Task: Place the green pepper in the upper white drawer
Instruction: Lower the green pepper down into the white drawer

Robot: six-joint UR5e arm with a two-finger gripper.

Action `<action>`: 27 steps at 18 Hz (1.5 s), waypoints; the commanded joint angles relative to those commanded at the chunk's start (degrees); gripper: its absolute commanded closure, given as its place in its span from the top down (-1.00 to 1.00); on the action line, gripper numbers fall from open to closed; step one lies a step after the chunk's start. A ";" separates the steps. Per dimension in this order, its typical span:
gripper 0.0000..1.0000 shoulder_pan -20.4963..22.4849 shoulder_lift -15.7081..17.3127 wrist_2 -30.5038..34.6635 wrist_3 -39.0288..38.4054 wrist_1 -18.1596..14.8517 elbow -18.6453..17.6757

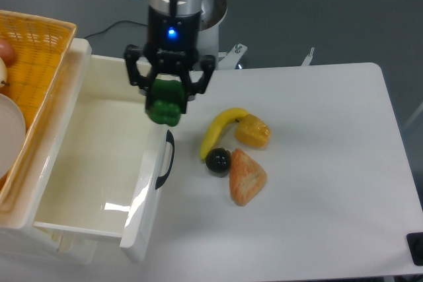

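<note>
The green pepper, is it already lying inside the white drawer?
No. The green pepper is held in the gripper above the front edge of the open white drawer, not resting inside it.

We see the gripper holding the green pepper above the far right corner of the open upper white drawer, just behind its handle. A basket sits to the drawer's left, overlapping its edge. On the table to the right, a banana, a round fruit, a second pepper and a pastry cluster together, touching or nearly so.
</note>
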 joint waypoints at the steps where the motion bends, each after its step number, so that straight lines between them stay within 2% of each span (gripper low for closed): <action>1: 0.01 -0.27 -0.09 0.00 -0.44 0.27 -0.35; 9: 0.01 -3.87 -1.23 0.35 -0.79 0.27 -0.88; 27: 0.06 -8.88 -8.43 2.63 -0.71 1.41 -0.97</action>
